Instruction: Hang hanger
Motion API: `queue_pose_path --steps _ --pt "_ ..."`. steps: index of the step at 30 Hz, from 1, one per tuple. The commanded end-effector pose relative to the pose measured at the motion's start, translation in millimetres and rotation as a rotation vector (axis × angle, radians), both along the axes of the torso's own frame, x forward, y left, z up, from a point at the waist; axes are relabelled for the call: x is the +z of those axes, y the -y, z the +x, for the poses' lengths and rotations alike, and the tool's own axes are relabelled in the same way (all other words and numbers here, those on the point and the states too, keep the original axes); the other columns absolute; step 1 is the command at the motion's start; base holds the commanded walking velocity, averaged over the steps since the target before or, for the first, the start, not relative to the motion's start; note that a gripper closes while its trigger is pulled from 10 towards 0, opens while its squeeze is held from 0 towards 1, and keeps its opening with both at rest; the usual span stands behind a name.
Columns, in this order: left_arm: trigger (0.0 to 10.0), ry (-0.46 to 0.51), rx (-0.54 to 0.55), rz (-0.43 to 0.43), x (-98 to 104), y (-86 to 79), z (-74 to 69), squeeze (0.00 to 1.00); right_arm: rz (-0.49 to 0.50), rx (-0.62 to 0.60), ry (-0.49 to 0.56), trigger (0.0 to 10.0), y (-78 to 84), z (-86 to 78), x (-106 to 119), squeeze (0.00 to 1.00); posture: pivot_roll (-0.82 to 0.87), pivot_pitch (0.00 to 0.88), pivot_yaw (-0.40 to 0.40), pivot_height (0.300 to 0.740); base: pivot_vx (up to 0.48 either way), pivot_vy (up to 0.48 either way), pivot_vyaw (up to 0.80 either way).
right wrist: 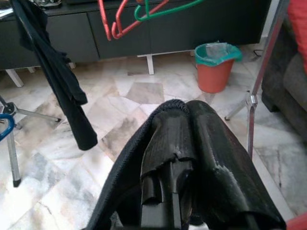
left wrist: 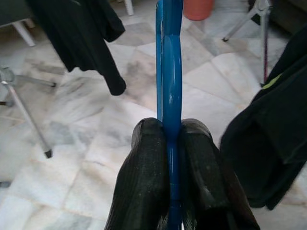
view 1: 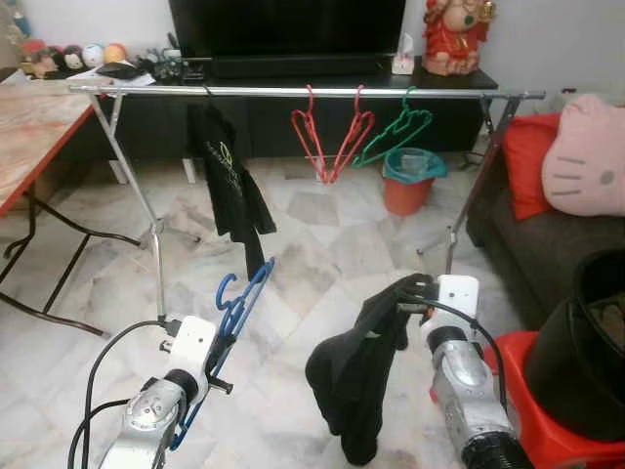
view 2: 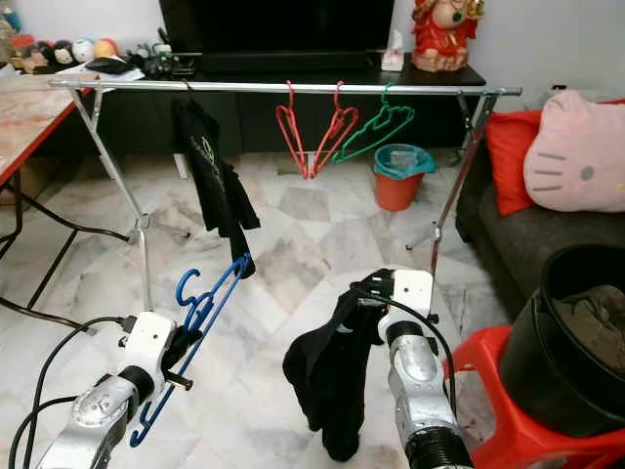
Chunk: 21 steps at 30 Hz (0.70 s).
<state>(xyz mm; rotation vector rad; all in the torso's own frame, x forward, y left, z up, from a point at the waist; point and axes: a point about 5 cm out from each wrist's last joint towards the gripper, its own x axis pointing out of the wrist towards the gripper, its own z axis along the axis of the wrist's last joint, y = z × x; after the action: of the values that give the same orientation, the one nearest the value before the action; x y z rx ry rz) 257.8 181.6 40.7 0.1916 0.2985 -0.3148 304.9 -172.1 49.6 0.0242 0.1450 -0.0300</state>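
You face a rack (view 1: 293, 91) that spans the room ahead, standing on a marble floor (view 1: 322, 244) in front of a TV (view 1: 286, 27); a sofa (view 1: 527, 244) sits off to your right, a table (view 1: 34, 122) to your left, and a black bin (view 1: 596, 342) on a red stool (view 1: 532, 410) is close by your right arm. On the rail hang a black shirt (view 1: 229, 181), two red hangers (view 1: 327, 137) and a green hanger (view 1: 395, 132), with an orange pail (view 1: 410, 181) on the floor behind them. Your right end effector (view 1: 415, 293) is clamped on a black garment (view 1: 356, 376) that droops well below it. Your left end effector (left wrist: 171, 143) is closed on the blue hanger (view 1: 239, 298), gripping its flat frame edge-on between both fingers, hook up and forward, low and well short of the rail. The risks, as I judge them: the hanger is pinched on a thin slick edge and may pivot or slip as you raise it; the drooping garment may snag the hanger or the rack leg as you close in; and the hook could knock the shirt already hung if you aim for the rail's left portion rather than the bare stretch between shirt and red hangers.
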Motion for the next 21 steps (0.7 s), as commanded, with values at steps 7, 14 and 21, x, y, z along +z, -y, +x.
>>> queue_pose_path --steps 7,14,21 --pt "10.0 -0.061 -0.165 -0.124 7.4 14.9 -10.2 0.00 -0.005 -0.022 0.007 10.0 9.0 1.4 2.3 0.00 -0.02 0.000 0.007 0.740 0.000 0.000 0.00" --pt "10.0 -0.236 -0.525 -0.147 23.5 20.0 -34.3 0.00 -0.044 0.031 -0.046 10.0 7.1 8.7 3.6 0.00 -0.02 0.000 0.003 0.740 0.000 0.000 0.00" --pt "10.0 -0.275 -0.651 -0.122 41.8 17.4 -33.9 0.00 -0.084 0.167 -0.111 10.0 -10.1 22.6 10.2 0.00 -0.01 0.000 -0.001 0.740 0.000 0.000 0.00"
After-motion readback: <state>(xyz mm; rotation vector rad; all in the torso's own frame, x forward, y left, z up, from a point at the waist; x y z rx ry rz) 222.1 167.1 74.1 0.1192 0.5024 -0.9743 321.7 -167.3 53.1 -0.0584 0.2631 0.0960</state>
